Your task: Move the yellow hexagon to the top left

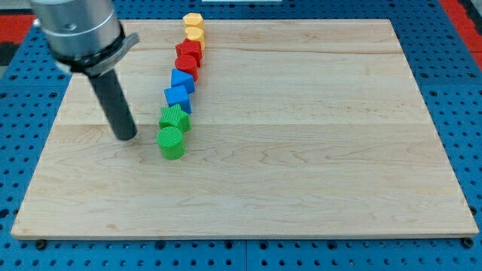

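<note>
Wooden bench (pixel 301 150) on blue pegboard (pixel 452 45). No gripper in view; my tip (pixel 126 137) rests at 9 o'clock of the green cylinder (pixel 171 142), apart. Yellow hexagon (pixel 193 22) heads the block line at 12 o'clock, above red (pixel 188 54), blue (pixel 181 81) and green star (pixel 174 117) blocks.

The yellow hexagon (pixel 193 21) sits flat at the view's top edge of the surface (pixel 301 150), heading a row of blocks.

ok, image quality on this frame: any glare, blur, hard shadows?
Camera view: even, soft light; no glare on the wooden board. Blocks sharp, e.g. green cylinder, with only faint shadows. Arm housing at the view's top left is cropped and slightly soft; my tip reads clearly, left of the green blocks.
</note>
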`<action>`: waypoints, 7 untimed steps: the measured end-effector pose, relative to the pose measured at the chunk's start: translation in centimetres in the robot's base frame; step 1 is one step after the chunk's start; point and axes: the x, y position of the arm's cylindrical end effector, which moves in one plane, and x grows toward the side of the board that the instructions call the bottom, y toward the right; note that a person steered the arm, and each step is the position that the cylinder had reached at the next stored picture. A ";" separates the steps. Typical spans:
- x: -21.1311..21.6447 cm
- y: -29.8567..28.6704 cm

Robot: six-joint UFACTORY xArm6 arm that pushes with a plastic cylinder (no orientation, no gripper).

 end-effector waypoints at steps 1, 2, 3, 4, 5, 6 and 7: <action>4.9 2.9; 7.0 14.3; -0.5 22.6; -13.0 22.7; -25.7 18.9; -28.8 17.5; -28.8 16.0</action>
